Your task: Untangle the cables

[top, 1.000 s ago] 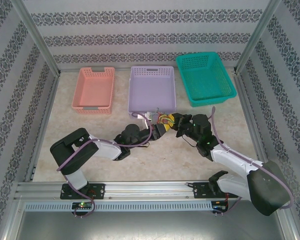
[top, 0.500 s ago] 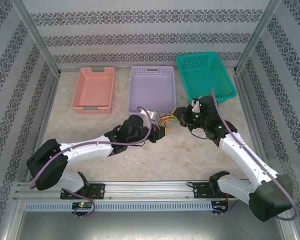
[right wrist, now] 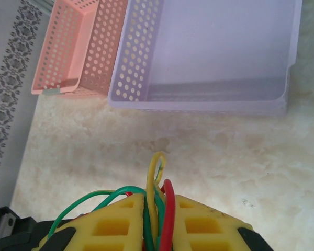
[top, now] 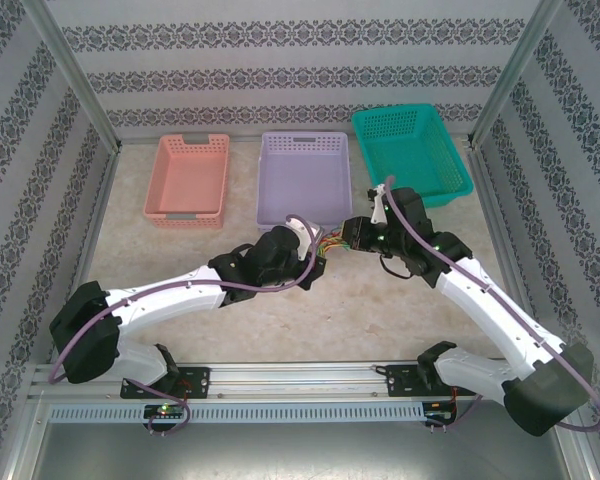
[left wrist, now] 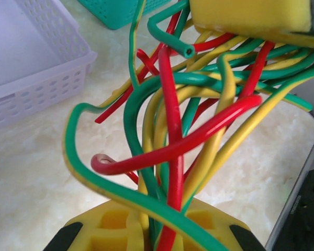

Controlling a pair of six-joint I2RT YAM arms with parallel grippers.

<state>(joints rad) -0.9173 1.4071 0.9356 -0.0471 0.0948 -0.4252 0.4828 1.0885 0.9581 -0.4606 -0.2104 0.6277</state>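
The cables (top: 330, 240) are a tangle of red, yellow and green wires hanging well above the table, in front of the lilac basket (top: 303, 178). My left gripper (top: 315, 258) is shut on one end of the bundle and my right gripper (top: 351, 233) on the other. In the left wrist view the cables (left wrist: 172, 120) loop and cross upward from my left gripper (left wrist: 159, 226) toward the right gripper's yellow pad (left wrist: 251, 15). In the right wrist view my right gripper (right wrist: 159, 212) pinches the cables (right wrist: 158, 178), with a yellow loop and a red one poking out.
A pink basket (top: 187, 180), the lilac basket and a teal basket (top: 410, 155) stand in a row at the back. The lilac basket (right wrist: 209, 52) lies right ahead of the right gripper. Metal frame rails edge the table on both sides.
Both arms have stretched out toward the table's middle. The right gripper shifted slightly back and right, and the left gripper moved slightly to the left. Both stayed shut on the bundle.
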